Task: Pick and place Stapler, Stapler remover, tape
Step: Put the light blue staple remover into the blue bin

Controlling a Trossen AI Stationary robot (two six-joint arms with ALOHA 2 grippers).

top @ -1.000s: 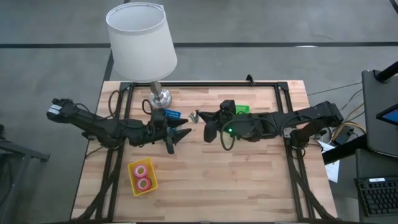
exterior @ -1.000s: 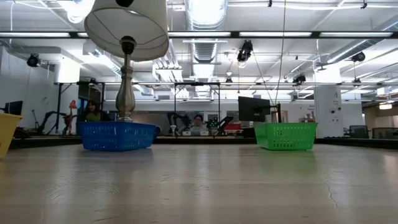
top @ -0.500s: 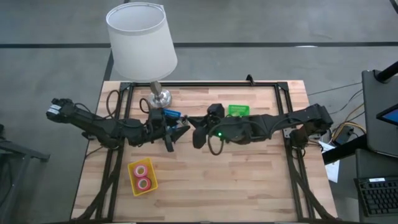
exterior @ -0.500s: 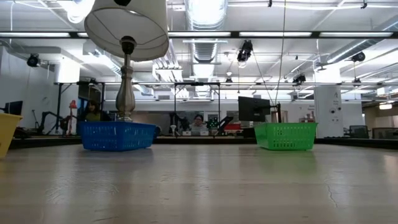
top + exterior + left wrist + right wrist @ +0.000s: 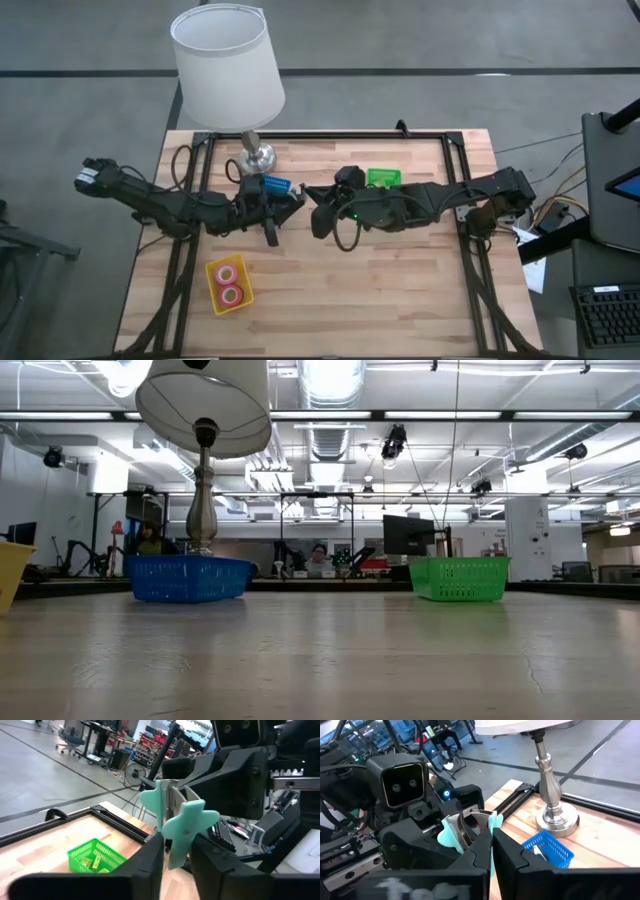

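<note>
The stapler remover, teal with metal claws, hangs in the air over the table's middle between both grippers. My left gripper reaches it from the left and is closing on it. My right gripper reaches from the right and is shut on it. Two rolls of tape, red and pink, lie in a yellow tray near the front left. I cannot make out the stapler. My left gripper has one teal wing of the remover between its two fingers, which come level from the table's left. The remover stands upright, lifted clear of the table. My right gripper pinches the remover's other teal wing between its two shut fingers, which come level from the table's right. The metal claws show beside that wing, on the side toward the left gripper.
A lamp with a white shade stands at the far left, its metal base on the table. A blue basket sits by that base, and a green basket at the far middle. Bare wood lies toward the near edge.
My right gripper has carried the stapler remover toward the table's left, up to my left gripper. My left gripper has stayed in place, and its fingers are closing from wide open onto the remover.
</note>
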